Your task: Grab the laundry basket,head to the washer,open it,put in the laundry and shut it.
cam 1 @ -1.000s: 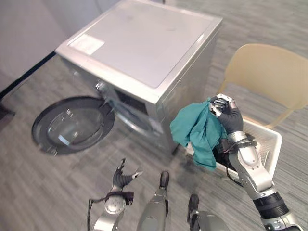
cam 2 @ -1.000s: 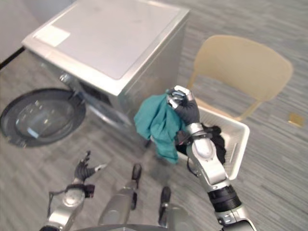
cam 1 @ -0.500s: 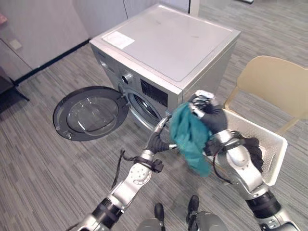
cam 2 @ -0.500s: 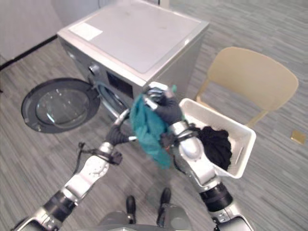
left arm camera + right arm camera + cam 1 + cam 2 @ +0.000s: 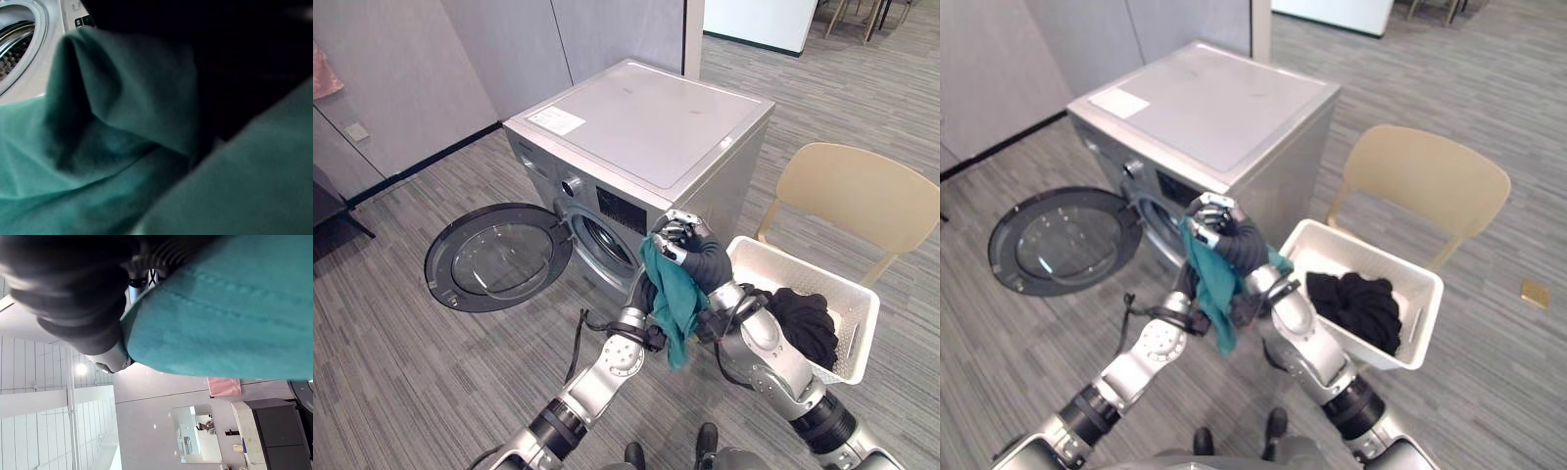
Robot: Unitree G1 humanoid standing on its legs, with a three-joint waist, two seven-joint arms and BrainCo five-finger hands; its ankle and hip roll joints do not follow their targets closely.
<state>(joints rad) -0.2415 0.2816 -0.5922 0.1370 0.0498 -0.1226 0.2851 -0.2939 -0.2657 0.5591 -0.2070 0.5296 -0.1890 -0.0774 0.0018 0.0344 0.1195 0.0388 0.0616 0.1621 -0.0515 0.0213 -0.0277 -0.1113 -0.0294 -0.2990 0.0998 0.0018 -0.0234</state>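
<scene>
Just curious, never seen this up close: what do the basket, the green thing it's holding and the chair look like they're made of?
Laundry basket: probably white moulded plastic, with slotted walls. Teal garment in the right hand: soft woven fabric, matte, hanging in loose folds. Chair: a smooth beige one-piece shell, likely plastic, though moulded wood can't be ruled out.

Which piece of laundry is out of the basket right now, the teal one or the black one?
The teal cloth: it hangs from the right hand before the washer, while the black clothes lie in the white basket.
</scene>
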